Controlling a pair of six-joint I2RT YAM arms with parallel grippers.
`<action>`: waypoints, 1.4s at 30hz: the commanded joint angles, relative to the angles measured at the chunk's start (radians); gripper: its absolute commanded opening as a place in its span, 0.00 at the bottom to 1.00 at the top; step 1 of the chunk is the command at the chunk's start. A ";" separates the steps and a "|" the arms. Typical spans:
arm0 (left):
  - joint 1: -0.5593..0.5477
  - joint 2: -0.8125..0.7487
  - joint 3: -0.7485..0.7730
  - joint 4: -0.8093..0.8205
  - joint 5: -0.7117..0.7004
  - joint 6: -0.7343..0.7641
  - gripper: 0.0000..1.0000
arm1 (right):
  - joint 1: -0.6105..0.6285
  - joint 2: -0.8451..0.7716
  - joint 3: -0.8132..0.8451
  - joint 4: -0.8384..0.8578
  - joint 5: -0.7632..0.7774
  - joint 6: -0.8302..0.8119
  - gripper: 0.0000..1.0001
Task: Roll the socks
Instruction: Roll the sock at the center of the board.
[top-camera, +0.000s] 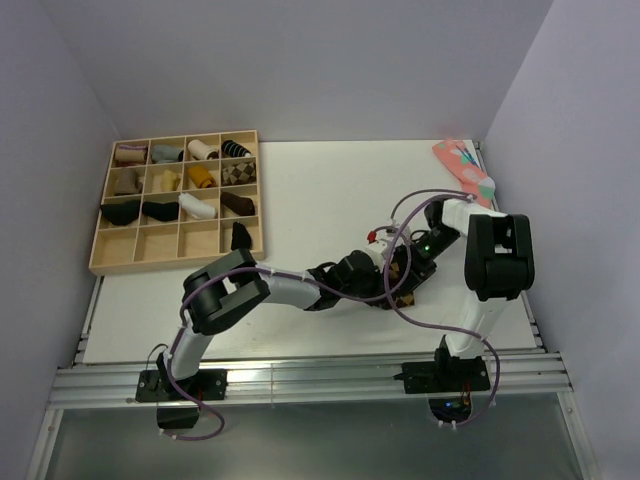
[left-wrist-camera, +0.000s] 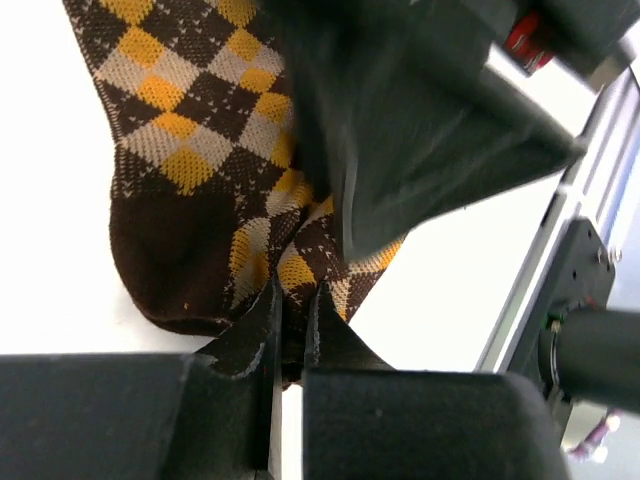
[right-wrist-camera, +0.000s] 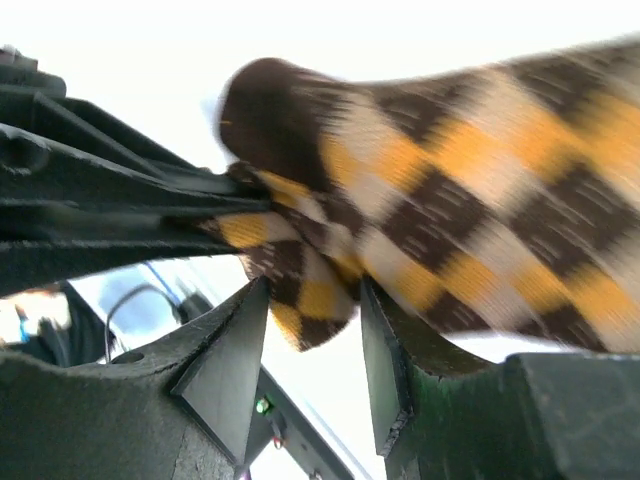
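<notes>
socks (left-wrist-camera: 190, 150) mostly hidden from above (layer count unclear), left gripper (left-wrist-camera: 290, 320) clamped on toe edge, right gripper (right-wrist-camera: 310, 370) jaws parted around it, one pink sock (top-camera: 463, 170) at far-right tabletop (top-camera: 330, 180) corner

Table (top-camera: 320, 190), tray (top-camera: 155, 243), pink sock (top-camera: 462, 168), argyle socks (left-wrist-camera: 190, 130)

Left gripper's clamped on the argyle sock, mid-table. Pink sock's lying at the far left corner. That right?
Not quite. The pink sock lies at the far right corner of the table, not the far left; the top external view shows it. The rest holds: the left gripper is shut on the argyle sock, mid-table.
</notes>
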 joint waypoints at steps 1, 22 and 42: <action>-0.013 0.000 -0.003 -0.280 -0.114 -0.043 0.00 | -0.072 -0.026 0.074 0.159 -0.007 0.059 0.49; -0.036 -0.121 0.051 -0.818 -0.281 -0.258 0.00 | -0.118 0.005 0.137 0.184 -0.079 0.021 0.48; 0.056 -0.017 0.037 -0.636 0.141 -0.310 0.00 | -0.106 -0.220 -0.050 -0.060 -0.226 -0.572 0.52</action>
